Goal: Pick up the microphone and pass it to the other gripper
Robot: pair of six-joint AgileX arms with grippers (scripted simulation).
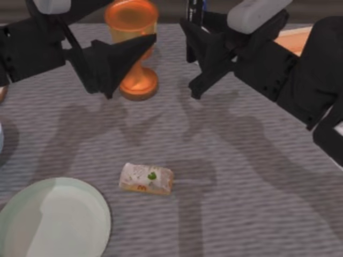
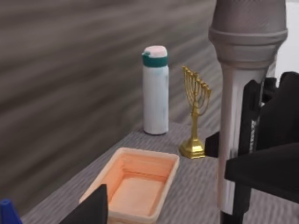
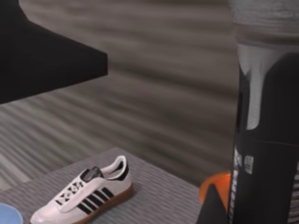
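Orange goblet [image 1: 132,32], grey-ribbed table [image 1: 241,176]

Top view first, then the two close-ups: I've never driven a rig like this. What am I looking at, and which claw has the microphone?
Two black robot arms work over a grey-clothed table. The top view looks down at a slant. In it the left claw is over an orange goblet, with the right claw facing it. A wrapped sandwich and a pale plate lie nearer the front.

The other two pictures come from a camera on each wrist. The left one shows a white bottle, a golden candleholder and an orange tray. The right one shows a sneaker.

Both wrist views show the microphone upright and very close, so it seems to stand between the claws. I cannot tell which claw grips it.
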